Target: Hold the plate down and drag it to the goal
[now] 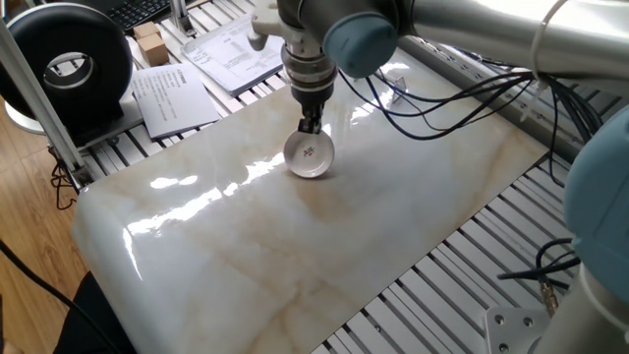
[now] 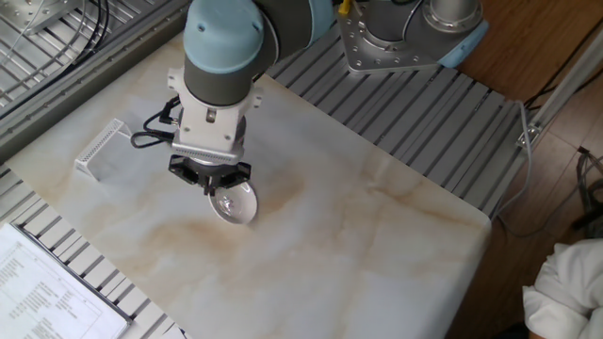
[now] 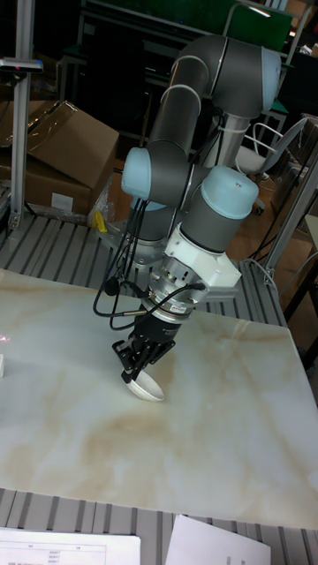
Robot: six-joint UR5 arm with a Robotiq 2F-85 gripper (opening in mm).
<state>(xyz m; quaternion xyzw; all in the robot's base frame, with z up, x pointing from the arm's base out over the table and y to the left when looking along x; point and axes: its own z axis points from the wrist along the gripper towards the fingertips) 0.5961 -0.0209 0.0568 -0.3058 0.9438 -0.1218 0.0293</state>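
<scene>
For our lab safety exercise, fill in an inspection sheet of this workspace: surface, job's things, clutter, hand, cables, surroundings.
Surface: glossy marble-look slab on slatted table.
Job's things: plate mid-slab; goal apart from it, near slab edge.
Clutter: nothing seen on the slab.
Hand: hand holding plate up by its rim, fingers close together.
Cables: black cables hang from the arm above the slab.
Surroundings: papers, black round device, cardboard box.

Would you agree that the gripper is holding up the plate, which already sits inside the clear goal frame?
Not quite. The gripper is holding up the plate, but the other fixed view shows the plate apart from the clear goal frame, with bare table between them.
</scene>
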